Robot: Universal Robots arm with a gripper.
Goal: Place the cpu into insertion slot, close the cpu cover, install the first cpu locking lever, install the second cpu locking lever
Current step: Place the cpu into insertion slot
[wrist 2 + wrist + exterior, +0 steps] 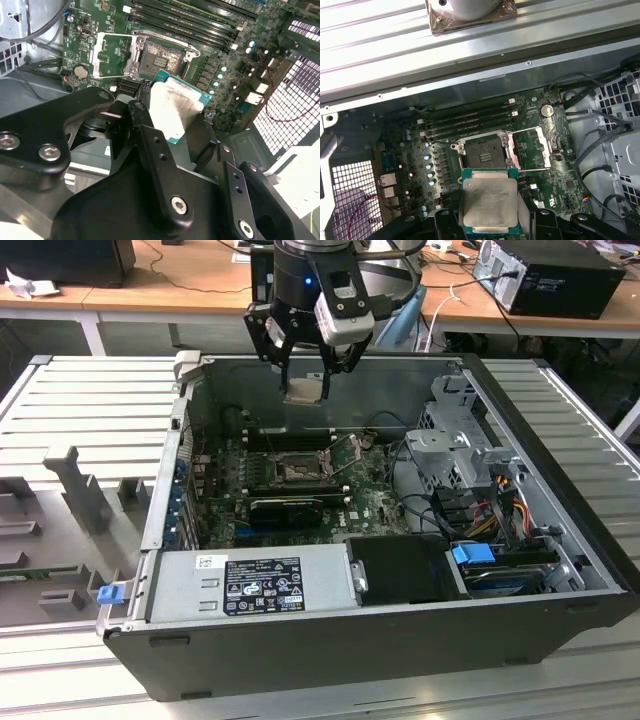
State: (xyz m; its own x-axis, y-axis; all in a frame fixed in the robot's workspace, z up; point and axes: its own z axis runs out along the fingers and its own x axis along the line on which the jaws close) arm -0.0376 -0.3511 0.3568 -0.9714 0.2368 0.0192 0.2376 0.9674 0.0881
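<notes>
- The black two-fingered gripper (305, 386) is closed partway, its fingers clamped on two opposite edges of the chip.
- The cpu (489, 202), a small flat square chip with a green rim and a smeared silvery metal top face, hangs level in that grip, above the open grey computer case (330, 640).
- The insertion slot (482, 154), a dark square recessed socket with a thin silver rim, lies below the held chip and well apart from it. In the first wrist view their edges run roughly parallel, so the gap looks mainly vertical.
- The cpu cover (532, 147), a thin silver metal frame, lies swung open just beside the socket, on the exterior view's right.
- Beyond it, long black memory slots (470, 120) cross the green circuit board (410, 150).
</notes>
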